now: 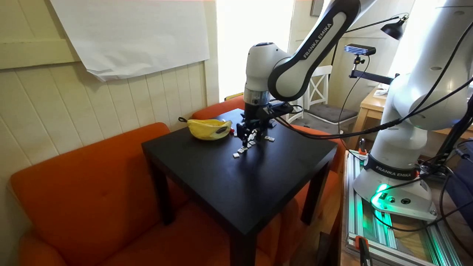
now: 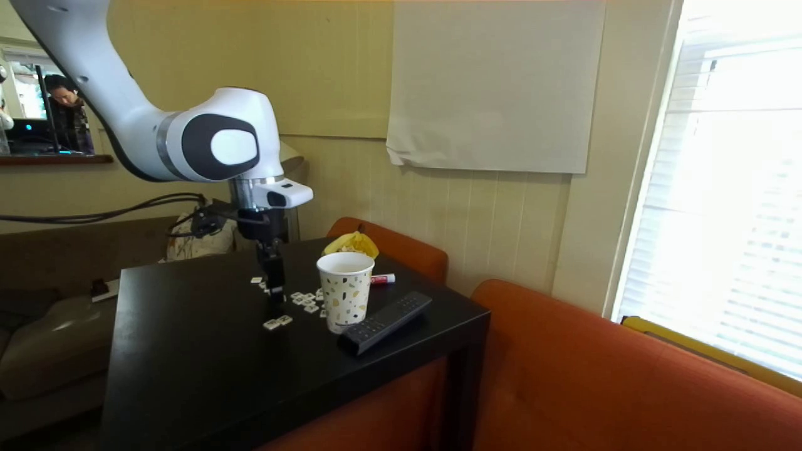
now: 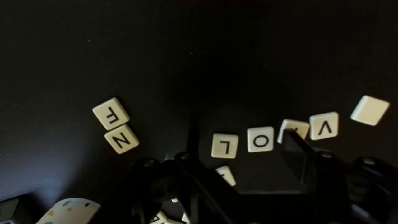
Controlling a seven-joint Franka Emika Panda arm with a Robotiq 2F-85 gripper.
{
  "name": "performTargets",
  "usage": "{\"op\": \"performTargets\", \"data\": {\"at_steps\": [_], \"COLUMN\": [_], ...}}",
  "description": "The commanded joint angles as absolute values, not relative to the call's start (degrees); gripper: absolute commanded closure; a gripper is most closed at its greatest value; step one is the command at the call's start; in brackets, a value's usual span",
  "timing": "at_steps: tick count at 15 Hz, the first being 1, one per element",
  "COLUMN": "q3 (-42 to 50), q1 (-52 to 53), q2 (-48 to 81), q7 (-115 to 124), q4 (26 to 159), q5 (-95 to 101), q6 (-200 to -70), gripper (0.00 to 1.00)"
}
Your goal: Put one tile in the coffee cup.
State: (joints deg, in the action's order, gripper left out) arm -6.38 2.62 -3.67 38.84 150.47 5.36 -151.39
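Observation:
White letter tiles lie flat on the black table (image 1: 207, 173). In the wrist view, an L tile (image 3: 224, 146) and an O tile (image 3: 260, 139) lie between my open fingertips (image 3: 241, 133). The right finger partly covers another tile (image 3: 295, 127), beside a V tile (image 3: 324, 126). My gripper (image 2: 276, 294) points down just over the tiles, with nothing held; in an exterior view it also shows (image 1: 252, 138). The coffee cup (image 2: 344, 294) is white paper with coloured specks and stands upright beside the tile pile. Its edge shows in the wrist view (image 3: 70, 211). It is hidden behind my gripper in an exterior view.
A black remote (image 2: 385, 322) lies against the cup's base. A red and white tube (image 2: 383, 279) lies behind the cup. A yellow banana-shaped pouch (image 1: 208, 129) sits near the wall-side edge. An N tile (image 3: 121, 138) and its neighbour (image 3: 111, 113) lie touching. Orange seats (image 1: 96, 177) surround the table.

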Motion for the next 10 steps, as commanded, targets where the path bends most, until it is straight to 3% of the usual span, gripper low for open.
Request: {"op": "performTargets", "data": {"at_steps": [1, 3, 10], "q3": [-6.34, -6.31, -6.30], "q1": [2.47, 2.33, 2.11], "q2": [-2.51, -2.39, -2.30], "q7": [40.07, 40.44, 40.96], "q4": [150.05, 150.04, 149.90], "q5": [6.82, 7.53, 9.21], "q6": [-152.58, -152.63, -152.67], "gripper": [0.33, 0.47, 0.49]}}
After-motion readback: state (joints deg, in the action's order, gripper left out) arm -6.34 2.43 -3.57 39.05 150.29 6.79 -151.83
